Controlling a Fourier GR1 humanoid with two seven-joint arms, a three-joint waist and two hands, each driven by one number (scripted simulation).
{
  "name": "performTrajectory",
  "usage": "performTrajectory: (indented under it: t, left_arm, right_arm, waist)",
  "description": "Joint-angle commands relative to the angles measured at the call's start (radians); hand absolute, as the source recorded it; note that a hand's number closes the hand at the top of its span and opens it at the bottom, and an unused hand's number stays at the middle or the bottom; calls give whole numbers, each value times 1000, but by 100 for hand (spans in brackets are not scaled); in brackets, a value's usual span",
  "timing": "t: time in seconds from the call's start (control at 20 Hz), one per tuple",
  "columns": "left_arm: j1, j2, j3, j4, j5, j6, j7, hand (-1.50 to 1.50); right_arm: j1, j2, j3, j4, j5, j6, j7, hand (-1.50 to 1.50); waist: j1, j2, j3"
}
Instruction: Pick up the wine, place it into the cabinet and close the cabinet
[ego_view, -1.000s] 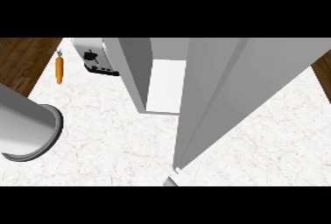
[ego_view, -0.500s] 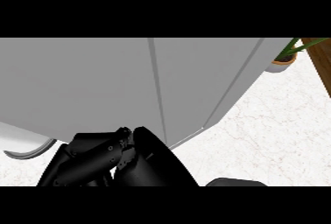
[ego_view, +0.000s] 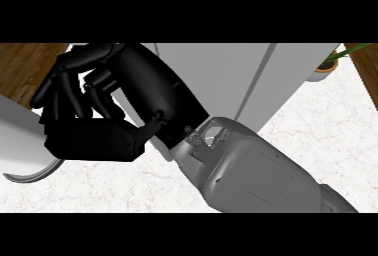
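The cabinet (ego_view: 244, 80) stands on the white marbled tabletop (ego_view: 317, 145), pale grey, its two door panels meeting at a vertical seam, doors closed. No wine is visible. One hand (ego_view: 111, 115), black, on a grey forearm (ego_view: 251, 175), lies across the cabinet's left side with fingers (ego_view: 66, 85) relaxed, holding nothing; which arm cannot be told. A potted plant (ego_view: 328, 65) stands at the upper right.

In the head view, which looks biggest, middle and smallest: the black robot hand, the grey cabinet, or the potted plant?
1. Grey cabinet
2. Black robot hand, unsure: it sits nearest the camera and looks nearly as big
3. Potted plant
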Motion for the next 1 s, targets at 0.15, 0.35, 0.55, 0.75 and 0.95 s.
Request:
performTrajectory:
  t: [0.15, 0.35, 0.55, 0.75, 0.95]
  left_arm:
    - [-24, -12, 48, 5, 9, -51, 1, -150]
    - [5, -11, 82, -7, 9, -67, 3, -150]
    - [44, -31, 110, 23, 4, -119, 17, -150]
    - [22, -41, 147, 22, 15, -98, 55, -150]
    - [29, -65, 180, 57, 5, -138, 75, -150]
  right_arm:
    - [-102, 3, -21, 193, -274, 335, 83, 150]
    - [-62, -17, 13, 277, -364, 585, 110, 150]
    - [-124, 2, 1, 403, -422, 666, 147, 150]
    - [-163, 3, -51, 584, -489, 740, 70, 150]
    - [-240, 3, -106, 643, -568, 780, 76, 150]
  waist:
    - [16, 14, -1]
    - [14, 8, 1]
    - [-1, -2, 1]
    - [1, 4, 1]
    - [-10, 0, 1]
